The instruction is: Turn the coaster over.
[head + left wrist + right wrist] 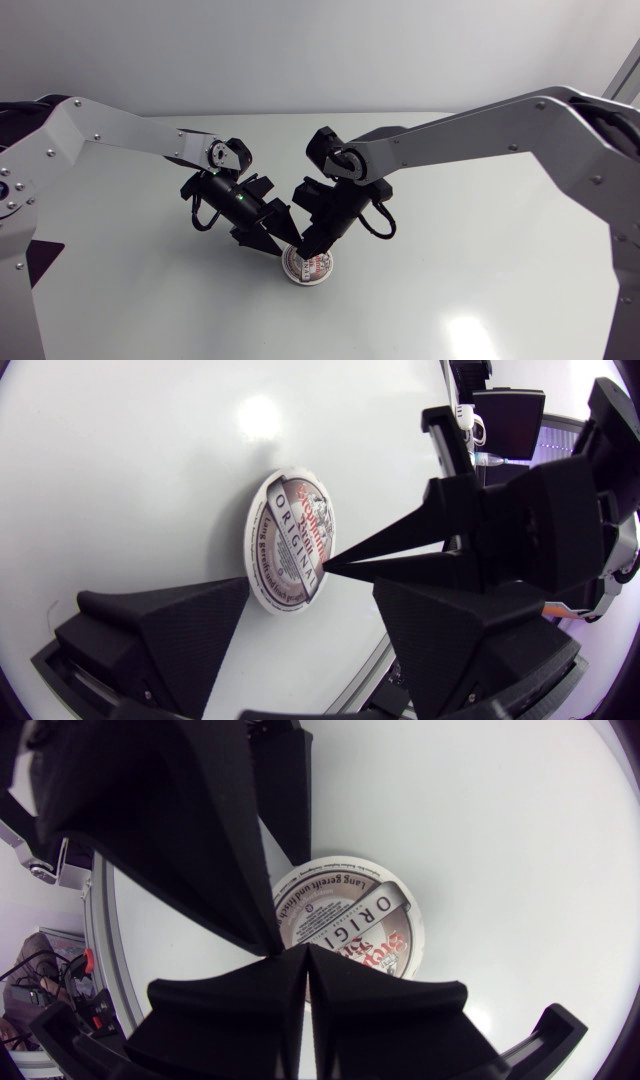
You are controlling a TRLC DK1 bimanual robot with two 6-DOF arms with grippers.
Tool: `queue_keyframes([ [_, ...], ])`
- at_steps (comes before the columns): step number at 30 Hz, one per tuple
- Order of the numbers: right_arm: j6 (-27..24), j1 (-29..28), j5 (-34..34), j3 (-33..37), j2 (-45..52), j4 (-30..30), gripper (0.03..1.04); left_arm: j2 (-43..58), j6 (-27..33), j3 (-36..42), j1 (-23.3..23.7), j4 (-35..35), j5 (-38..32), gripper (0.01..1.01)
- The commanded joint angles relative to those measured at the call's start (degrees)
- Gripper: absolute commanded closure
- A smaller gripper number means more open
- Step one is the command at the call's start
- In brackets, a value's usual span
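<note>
- The left arm (pixel 110 135) and right arm (pixel 480 130) are clad in silver-grey, screw-dotted links.
- Black joints (pixel 330 155) are looped by black cables (pixel 385 222).
- The left gripper (pixel 312 590) and right gripper (pixel 305 952) are formed of matte black wedges.

The coaster (pixel 290 540) bears printed lettering, some red, some dark, on its upturned face.

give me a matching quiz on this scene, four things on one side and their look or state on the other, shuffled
Things
1. coaster
2. left gripper
3. right gripper
4. table

Look or state
a. fingers pressed together
b. plain white
c. fingers wide apart
d. round, printed side up

Pairs: 1-d, 2-c, 3-a, 4-b
</note>
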Motion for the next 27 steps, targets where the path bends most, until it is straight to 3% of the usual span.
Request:
queue_keyframes([
  [1, -0.02, -0.61, -0.27, -1.82, -3.06, -0.58, 1.02, 1.29, 0.49, -1.26, -0.89, -0.54, 1.22, 0.161],
  [17, -4.32, -8.43, -0.36, -12.19, -5.17, 1.79, 1.02, 0.76, 0.49, -1.70, -1.25, -0.46, 1.14, 0.159],
  [27, -3.97, -6.23, -1.15, -16.76, -3.59, 4.69, 1.02, 0.67, 0.49, -1.88, -1.51, -0.46, 1.14, 0.159],
])
